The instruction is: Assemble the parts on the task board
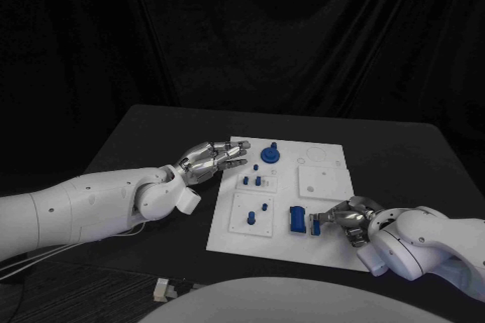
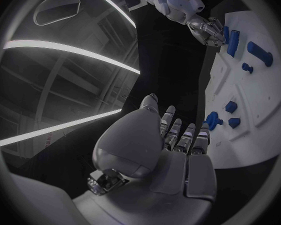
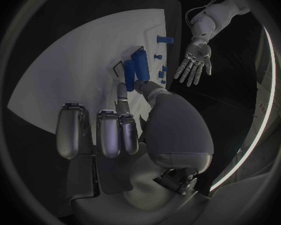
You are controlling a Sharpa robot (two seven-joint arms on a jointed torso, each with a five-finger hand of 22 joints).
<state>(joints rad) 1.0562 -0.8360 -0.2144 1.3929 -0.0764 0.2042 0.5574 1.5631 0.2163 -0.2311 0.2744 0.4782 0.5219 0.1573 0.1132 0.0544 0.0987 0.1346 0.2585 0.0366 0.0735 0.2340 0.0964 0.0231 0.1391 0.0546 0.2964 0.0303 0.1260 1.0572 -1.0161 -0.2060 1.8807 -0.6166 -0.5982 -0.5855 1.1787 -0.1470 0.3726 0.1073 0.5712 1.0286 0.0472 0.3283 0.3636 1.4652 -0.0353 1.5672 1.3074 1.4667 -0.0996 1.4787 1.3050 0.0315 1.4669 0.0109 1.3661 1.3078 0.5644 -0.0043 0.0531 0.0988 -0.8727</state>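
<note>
- The white task board [image 1: 324, 235] sits in the middle of the black table [image 1: 404, 155], pretty much centre frame in the head view.
- Left hand [image 1: 210, 157] is at the board's upper left corner, fingers stretched out flat and apart, holding nothing. Its fingertips are near the board's edge.
- Just right of those fingers there's a round blue part [image 1: 270, 155] standing near the top of the board, and a few small blue pegs [image 1: 255, 179] below it.
- Right hand [image 1: 347, 216] is down at the lower right of the board, fingers curled in right beside a tall blue block [image 1: 297, 220]. It's actually gripping a smaller blue piece next to the block, not the block itself.
</note>
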